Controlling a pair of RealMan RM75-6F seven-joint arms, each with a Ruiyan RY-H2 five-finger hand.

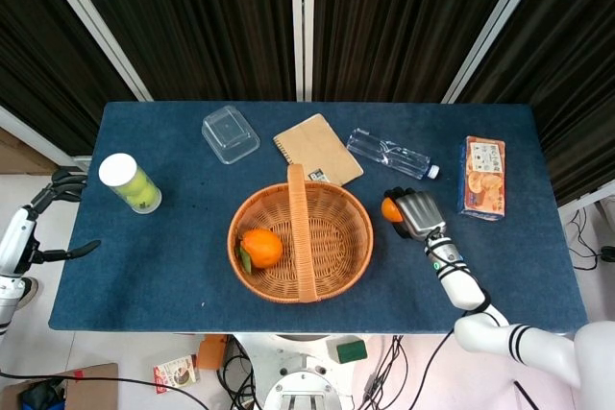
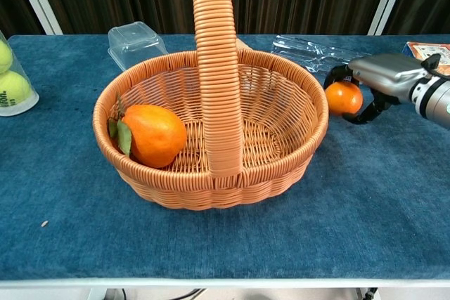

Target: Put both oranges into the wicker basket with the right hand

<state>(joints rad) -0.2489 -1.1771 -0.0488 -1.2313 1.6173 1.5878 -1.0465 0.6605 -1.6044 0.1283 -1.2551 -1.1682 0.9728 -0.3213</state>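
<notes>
One orange (image 2: 153, 135) with a green leaf already lies inside the wicker basket (image 2: 211, 184), on its left half, so the task looks about halfway done. The second orange (image 2: 344, 98) sits just outside the basket's right rim, and the right hand (image 2: 376, 82) has its fingers curled around it, grasping it; whether it is off the table I cannot tell. What remains is carrying it over the rim and letting go. The left hand (image 1: 60, 201) hangs off the table's left edge, fingers spread, holding nothing
</notes>
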